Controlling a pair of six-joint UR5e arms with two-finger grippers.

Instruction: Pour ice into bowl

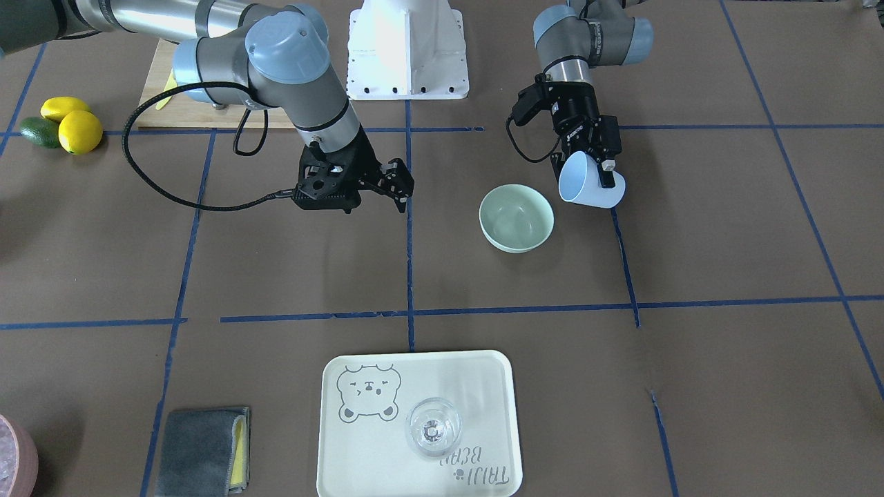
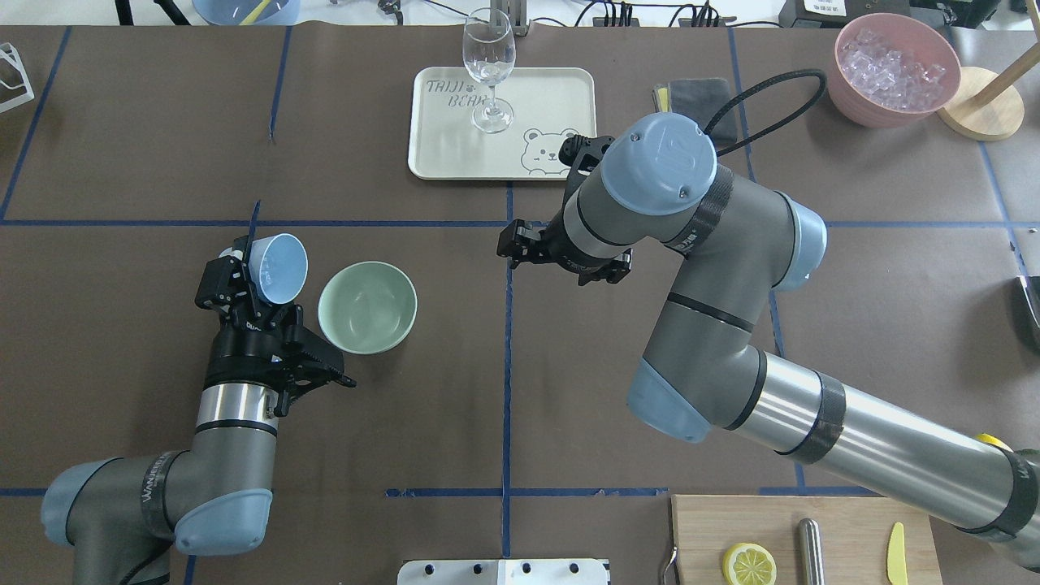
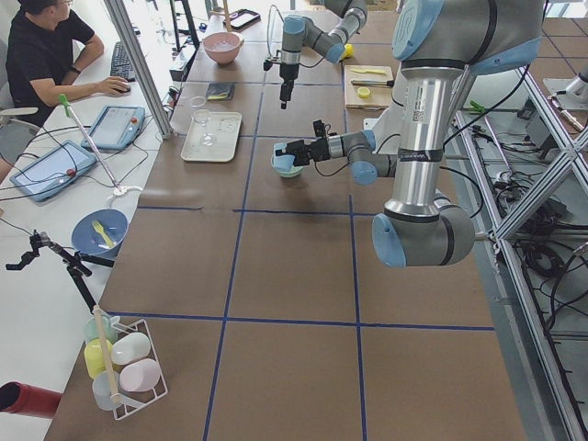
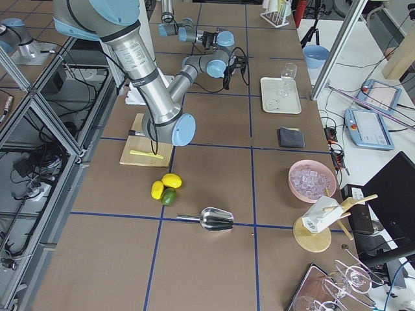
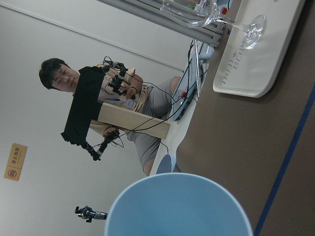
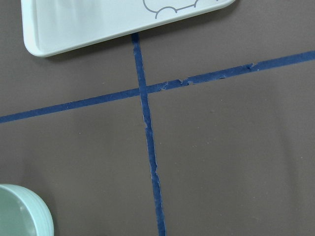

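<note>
My left gripper [image 2: 244,280] is shut on a light blue cup [image 2: 278,268], held tilted in the air just beside the bowl's rim on the robot's left. The cup's mouth [image 5: 177,206] fills the bottom of the left wrist view and shows only plain blue inside. The mint-green bowl [image 2: 367,307] stands on the table, and its inside [image 1: 516,215] looks bare. Its rim also shows in the right wrist view [image 6: 24,211]. No ice shows in the cup or the bowl in any view. My right gripper [image 1: 395,185] hovers open over the table's middle, apart from the bowl.
A cream tray [image 2: 552,97] with a wine glass [image 2: 488,61] lies at the far side. A pink bowl [image 2: 861,114] of whitish crushed ice is far right. A cutting board [image 2: 707,528], lemons [image 1: 79,131] and a grey cloth [image 1: 200,449] sit around the edges. A person [image 5: 123,98] sits beyond the table.
</note>
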